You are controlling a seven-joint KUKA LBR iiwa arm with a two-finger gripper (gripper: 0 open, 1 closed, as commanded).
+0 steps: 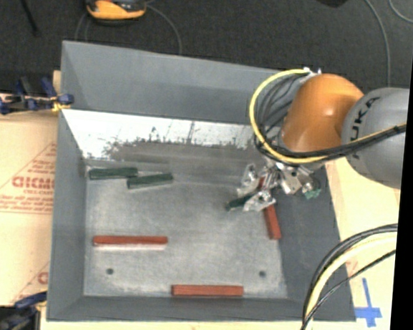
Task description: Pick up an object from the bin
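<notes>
A: Entry, big items first?

B: Grey metal bin (70, 206). The arm (382, 133) comes in from the right, with its orange cover (319, 113) above the bin's right side near the far wall.

A: Gripper?

B: The gripper (260, 193) is low over the floor on the right side. How far open it is: cannot tell. A short dark green bar (235, 204) lies tilted at its tip, touching or just under it. Grasped or not: cannot tell.

A: Other contents?

B: A brown-red bar (207, 291) lies along the near wall and a long red bar (129, 241) at near left. Two dark green bars, one (112, 173) just beside the other (150, 181), lie at far left. A short red bar (272, 223) lies just beside the gripper on its near side.
</notes>
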